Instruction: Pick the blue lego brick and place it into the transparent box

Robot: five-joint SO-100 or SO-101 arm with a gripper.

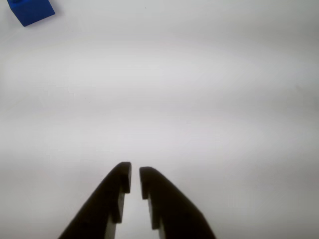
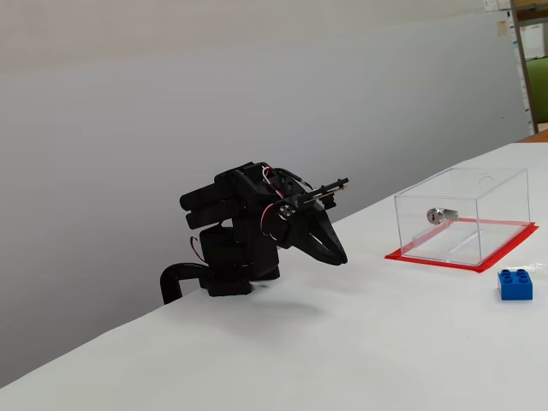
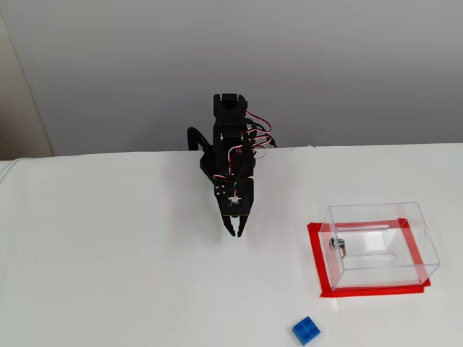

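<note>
The blue lego brick [image 1: 32, 11] is small and studded and lies on the white table, at the top left corner of the wrist view. In both fixed views the brick [image 2: 515, 283] [image 3: 307, 330] rests just outside the transparent box [image 2: 501, 218] [image 3: 380, 217], near the box's red base rim. The box is clear, with a silver knob [image 2: 441, 215] on one wall. My black gripper [image 1: 135, 172] [image 2: 338, 259] [image 3: 236, 233] hovers low over the table, far from the brick and box. Its jaws are shut with only a thin slit between them, and nothing is held.
The arm's base [image 3: 230, 137] sits at the table's back edge against a grey wall. A red base mat [image 3: 318, 260] lies under the box. A white tabletop [image 3: 108, 253] spreads around the gripper.
</note>
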